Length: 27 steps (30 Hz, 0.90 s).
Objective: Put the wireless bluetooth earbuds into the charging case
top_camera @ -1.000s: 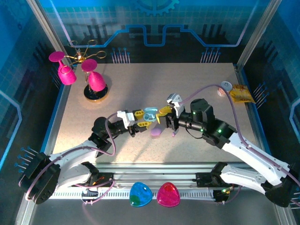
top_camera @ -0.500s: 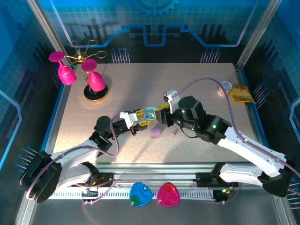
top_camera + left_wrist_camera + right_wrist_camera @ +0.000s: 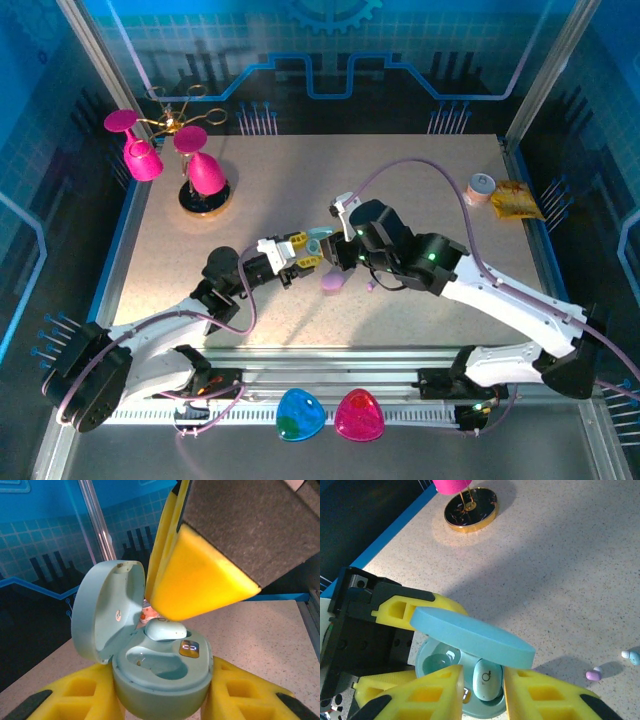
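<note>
**Right arm swung left over the open case**

Over the last second the right arm reached further left, until its wrist hung above the middle of the table and its fingers closed in on the case. The left arm barely shifted.

From where I stood, the left arm stretched from its base at the near left, forearm raised well above the tabletop and pointing right. The left gripper was clamped on the pale blue charging case, one yellow finger on each side of its base. The lid stood tipped back, open.

One pale earbud sat at the back of the case, beside an empty socket. The right gripper came down from above with a finger on either side of that earbud. I could not tell whether it was pinching the earbud or had let go.

The right arm ran bent from its base at the near right. Further right, a purple earbud and a blue-white earbud lay loose on the table, near each other.
</note>
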### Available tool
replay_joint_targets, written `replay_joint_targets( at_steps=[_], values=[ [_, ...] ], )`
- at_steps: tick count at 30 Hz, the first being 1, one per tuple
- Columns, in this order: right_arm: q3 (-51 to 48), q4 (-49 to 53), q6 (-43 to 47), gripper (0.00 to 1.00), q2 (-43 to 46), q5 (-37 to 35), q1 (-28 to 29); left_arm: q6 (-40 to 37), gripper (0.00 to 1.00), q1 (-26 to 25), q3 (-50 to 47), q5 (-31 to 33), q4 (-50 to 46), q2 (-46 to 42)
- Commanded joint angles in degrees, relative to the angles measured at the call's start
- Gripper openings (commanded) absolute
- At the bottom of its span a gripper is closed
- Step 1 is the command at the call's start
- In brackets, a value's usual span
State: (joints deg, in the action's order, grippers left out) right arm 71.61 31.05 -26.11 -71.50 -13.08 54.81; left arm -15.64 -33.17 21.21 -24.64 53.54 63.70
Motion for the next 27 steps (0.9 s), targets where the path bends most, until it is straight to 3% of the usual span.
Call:
replay_joint_targets(
  at_steps=[1,20,27],
  values=[
    [2.55,2.48,-0.8,0.23,-0.9,-0.28,0.85,-1.7,0.2,-0.41,1.3,0.52,0.31,0.46],
    [6.77,7.42,0.31,0.24,-6.77,-2.4,0.73,-1.48,0.2,-0.38,1.65,-0.15,-0.47,-0.39],
    [8.58,10.3,-0.05,0.17,-8.47,-3.01,0.71,-1.44,0.2,-0.37,2.26,0.23,-1.89,-1.02]
  ],
)
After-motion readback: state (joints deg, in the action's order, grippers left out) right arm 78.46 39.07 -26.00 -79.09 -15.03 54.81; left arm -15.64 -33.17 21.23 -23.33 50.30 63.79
